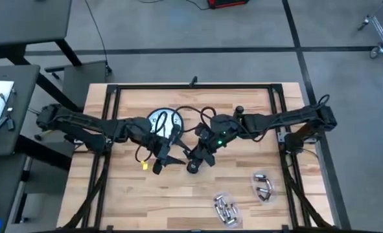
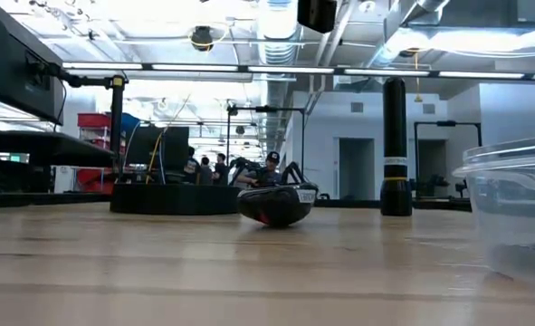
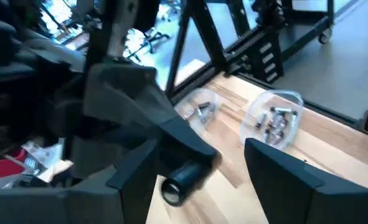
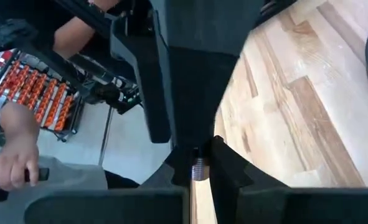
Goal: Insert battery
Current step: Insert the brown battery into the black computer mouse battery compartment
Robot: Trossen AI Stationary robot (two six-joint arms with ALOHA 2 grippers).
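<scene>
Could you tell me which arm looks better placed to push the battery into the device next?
Probably the left. The right gripper is shut on a dark cylindrical device, while the left gripper sits open and empty. Both meet mid-table, so the right looks better suited to steadying.

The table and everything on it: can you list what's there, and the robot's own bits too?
Table: one, light wood with a black frame, under both arms.
Round dish: one, white with a dark rim, behind the left arm.
Clear tubs of batteries: two, holding silvery batteries, at the near right of the table; the second lies beside it.
Dark cylinder: one, black, in mid-air between the two grippers.
Person's hand: one, beyond the table edge, in the right wrist view.
Left gripper: black, at the table's middle, fingers apart.
Right gripper: black, facing the left one.
</scene>
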